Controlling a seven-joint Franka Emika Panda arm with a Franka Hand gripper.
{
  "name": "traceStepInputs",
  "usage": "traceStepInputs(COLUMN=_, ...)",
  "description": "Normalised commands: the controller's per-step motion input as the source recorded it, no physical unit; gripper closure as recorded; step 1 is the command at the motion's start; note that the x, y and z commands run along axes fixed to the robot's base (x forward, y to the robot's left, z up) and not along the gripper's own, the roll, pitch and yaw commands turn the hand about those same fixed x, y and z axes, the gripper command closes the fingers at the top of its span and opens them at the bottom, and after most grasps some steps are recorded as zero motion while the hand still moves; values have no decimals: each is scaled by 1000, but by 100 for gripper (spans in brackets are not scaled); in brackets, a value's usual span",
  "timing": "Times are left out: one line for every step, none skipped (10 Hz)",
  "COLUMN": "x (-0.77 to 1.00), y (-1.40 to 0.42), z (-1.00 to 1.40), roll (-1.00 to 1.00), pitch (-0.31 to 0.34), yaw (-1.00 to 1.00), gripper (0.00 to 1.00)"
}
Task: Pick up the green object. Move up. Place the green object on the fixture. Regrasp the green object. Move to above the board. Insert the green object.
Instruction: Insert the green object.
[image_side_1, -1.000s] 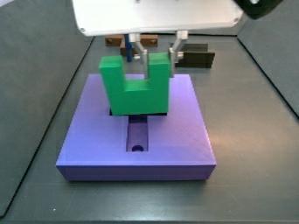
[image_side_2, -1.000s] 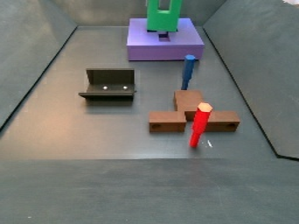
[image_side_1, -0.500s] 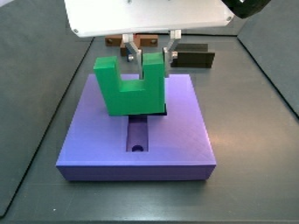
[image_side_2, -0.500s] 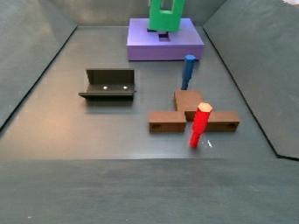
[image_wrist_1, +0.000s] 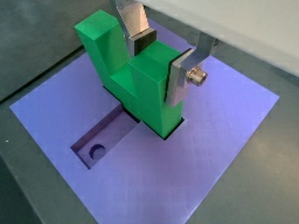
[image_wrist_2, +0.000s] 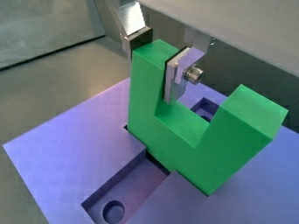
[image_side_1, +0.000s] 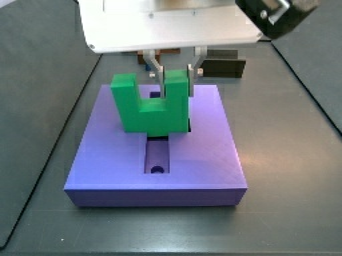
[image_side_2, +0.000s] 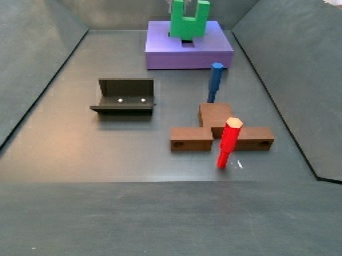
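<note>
The gripper clamps one prong of the green object, which stands upright with its base in the recess of the board, the fixture well apart from the board

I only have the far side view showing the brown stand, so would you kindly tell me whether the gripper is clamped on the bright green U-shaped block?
Observer: Yes. In a wrist view the gripper has its silver fingers closed on one prong of the bright green U-shaped block.
Operator: Thank you. Is the block's base in the recess?
Observer: In a wrist view its base sits in the cross-shaped recess of the large purple rectangular board.
Operator: Is any recess left uncovered?
Observer: Yes, a side view shows an open slot with a small round hole in front of the block.
</note>
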Motion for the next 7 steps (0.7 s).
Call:
traceStepInputs(x=0, y=0, z=-303, roll=49, pitch=177, yaw=0, gripper=100)
traceStepInputs(x=0, y=-71, z=-486, roll=91, pitch=300, yaw=0, gripper=100)
traceStepInputs(x=111, y=0, z=-423, roll=0, pitch=397, yaw=0, gripper=100)
traceStepInputs(x=97, y=0, z=-489, roll=0, pitch=357, yaw=0, gripper=100)
traceStepInputs(x=14, y=0, z=-514, roll=69, pitch=269, yaw=0, gripper=100)
traceStepInputs(x=0, y=0, z=-129, roll=77, pitch=13, yaw=0, gripper=100)
traceStepInputs(x=0, y=0, z=0, roll=0, pitch=0, yaw=0, gripper=100)
